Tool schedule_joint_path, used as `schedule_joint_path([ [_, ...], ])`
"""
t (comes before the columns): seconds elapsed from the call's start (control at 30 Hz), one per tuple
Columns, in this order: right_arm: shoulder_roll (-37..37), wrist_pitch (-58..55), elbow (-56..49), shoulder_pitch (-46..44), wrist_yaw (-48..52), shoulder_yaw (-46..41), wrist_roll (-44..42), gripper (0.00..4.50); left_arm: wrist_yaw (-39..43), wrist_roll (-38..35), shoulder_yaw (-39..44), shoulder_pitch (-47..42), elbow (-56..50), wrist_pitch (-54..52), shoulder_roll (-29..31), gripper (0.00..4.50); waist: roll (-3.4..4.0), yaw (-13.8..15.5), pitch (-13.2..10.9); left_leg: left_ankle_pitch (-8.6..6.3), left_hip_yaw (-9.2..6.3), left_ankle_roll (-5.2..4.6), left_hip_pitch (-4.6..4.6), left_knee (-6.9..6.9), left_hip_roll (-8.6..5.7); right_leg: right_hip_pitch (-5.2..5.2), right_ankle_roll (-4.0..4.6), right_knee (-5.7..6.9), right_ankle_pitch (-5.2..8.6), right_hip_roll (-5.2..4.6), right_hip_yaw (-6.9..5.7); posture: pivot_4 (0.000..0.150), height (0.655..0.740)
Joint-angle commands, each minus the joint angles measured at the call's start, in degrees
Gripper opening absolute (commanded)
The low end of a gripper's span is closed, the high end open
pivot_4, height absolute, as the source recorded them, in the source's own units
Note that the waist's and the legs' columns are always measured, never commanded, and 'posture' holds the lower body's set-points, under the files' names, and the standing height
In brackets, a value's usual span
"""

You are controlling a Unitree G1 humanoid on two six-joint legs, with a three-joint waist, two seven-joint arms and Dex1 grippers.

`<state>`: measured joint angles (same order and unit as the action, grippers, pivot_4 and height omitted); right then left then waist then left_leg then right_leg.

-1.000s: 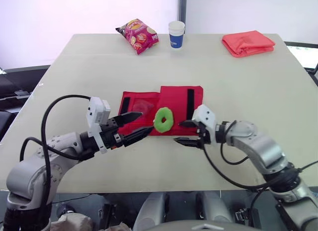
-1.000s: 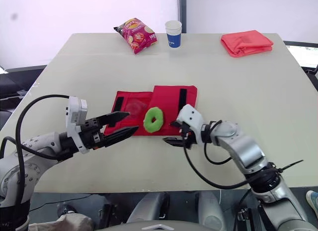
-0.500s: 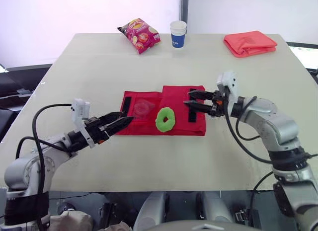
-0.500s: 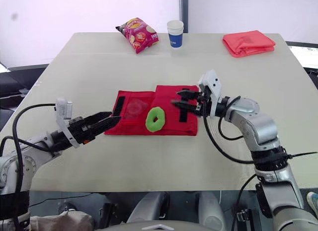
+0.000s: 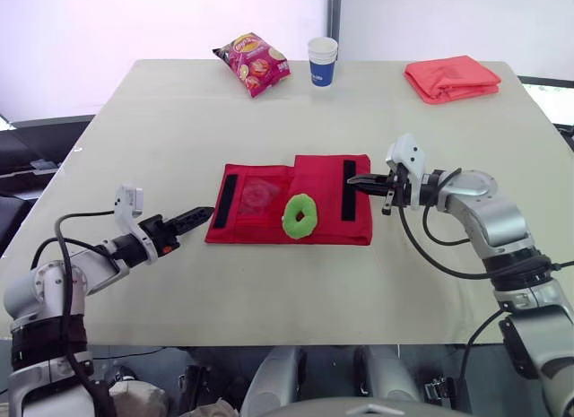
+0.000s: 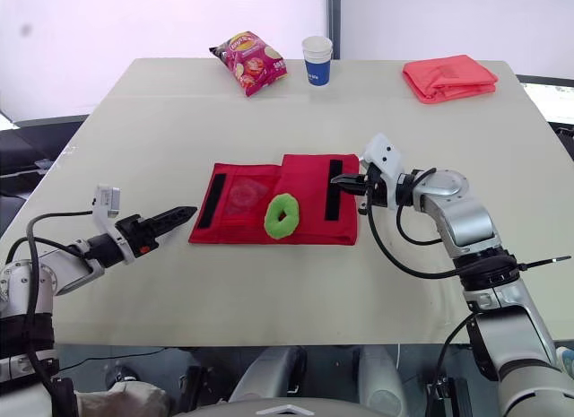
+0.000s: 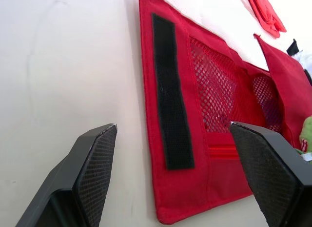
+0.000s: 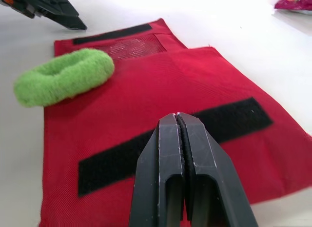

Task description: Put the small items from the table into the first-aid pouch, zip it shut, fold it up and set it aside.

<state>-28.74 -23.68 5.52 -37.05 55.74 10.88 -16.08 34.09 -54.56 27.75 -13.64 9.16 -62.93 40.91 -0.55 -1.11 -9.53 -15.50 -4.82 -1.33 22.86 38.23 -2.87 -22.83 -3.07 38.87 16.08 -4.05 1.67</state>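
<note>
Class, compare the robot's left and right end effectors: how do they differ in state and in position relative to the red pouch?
The left end effector is open; the right end effector is shut on nothing. The left sits over the table just off the left edge of the pouch; the right is over the black strip on its right flap. Both point inward at the pouch.

Bright diffuse light, v. soft shadows
</note>
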Motion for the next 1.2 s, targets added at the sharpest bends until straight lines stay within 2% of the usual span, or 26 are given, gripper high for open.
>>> schedule_joint_path([
  [0.03, -0.1, -0.3, -2.7, 0.3, -0.2, 0.5, 0.9, 0.07, -2.3, -2.2, 1.1, 1.5, -2.6, -3.6, -2.1, 3.97, 0.00, 0.0, 0.0, 0.00, 0.01, 0.00, 0.00, 0.00, 0.00, -0.01, 0.00, 0.01, 0.00, -0.01, 0.01, 0.150, 0.7400],
  [0.33, 0.5, -1.6, -3.7, 1.4, -0.1, 0.9, 1.4, 0.07, -9.0, -6.8, 2.9, -0.8, -5.0, -10.0, -9.0, 3.97, 0.02, 0.6, 0.0, 0.01, -0.03, 0.02, -0.01, 0.04, -0.08, 0.05, -0.01, 0.03, -0.01, -0.09, -0.04, 0.150, 0.7400],
  [0.5, 0.6, -1.9, -3.4, 1.7, 0.0, 1.2, 2.1, 0.07, -12.6, -11.5, 7.5, -3.2, -4.9, -12.5, -11.1, 3.97, 0.02, 0.5, 0.0, 0.01, -0.07, 0.02, 0.00, 0.06, -0.09, 0.07, -0.01, 0.02, -0.01, -0.09, -0.08, 0.150, 0.7400],
  [0.67, 0.5, -1.9, -3.2, 1.9, -0.2, 1.1, 2.6, 0.07, -15.0, -13.3, 8.0, -3.7, -5.3, -14.3, -11.6, 3.97, 0.01, 0.3, 0.0, 0.02, -0.08, 0.03, 0.00, 0.05, -0.07, 0.05, -0.01, 0.04, -0.01, -0.06, -0.08, 0.150, 0.7400],
  [0.8, 0.3, -2.2, -3.5, 2.1, -0.2, 0.6, 2.5, 0.07, -15.0, -11.7, 6.9, -3.8, -5.3, -14.7, -9.8, 3.97, 0.00, 0.3, 0.0, 0.03, -0.08, 0.04, 0.00, 0.05, -0.07, 0.06, -0.01, 0.03, -0.01, -0.06, -0.08, 0.150, 0.7400],
  [1.0, -0.1, -2.2, -3.9, 2.3, -0.3, 0.4, 2.7, 0.07, -13.2, -6.5, 2.8, -2.5, -3.9, -15.2, -3.0, 3.97, 0.01, 0.0, 0.0, 0.04, -0.06, 0.06, -0.02, 0.01, -0.06, 0.04, 0.00, 0.04, 0.00, -0.04, -0.05, 0.150, 0.7400],
  [1.1, -0.1, -2.5, -4.5, 2.5, -0.3, 0.4, 2.5, 0.07, -15.6, -7.0, 2.2, -5.3, -4.6, -20.9, -0.5, 3.97, 0.01, -0.1, 0.0, 0.05, -0.07, 0.08, -0.04, -0.01, -0.04, 0.03, 0.00, 0.04, 0.00, -0.02, -0.04, 0.150, 0.7400],
  [1.2, -0.1, -2.7, -5.1, 2.7, -0.4, 0.3, 2.3, 0.07, -19.0, -6.8, 2.6, -8.0, -5.5, -24.1, -1.5, 3.97, -0.02, 0.0, 0.0, 0.05, -0.09, 0.08, -0.03, -0.01, -0.05, 0.04, 0.00, 0.04, 0.00, -0.02, -0.06, 0.150, 0.7400],
])
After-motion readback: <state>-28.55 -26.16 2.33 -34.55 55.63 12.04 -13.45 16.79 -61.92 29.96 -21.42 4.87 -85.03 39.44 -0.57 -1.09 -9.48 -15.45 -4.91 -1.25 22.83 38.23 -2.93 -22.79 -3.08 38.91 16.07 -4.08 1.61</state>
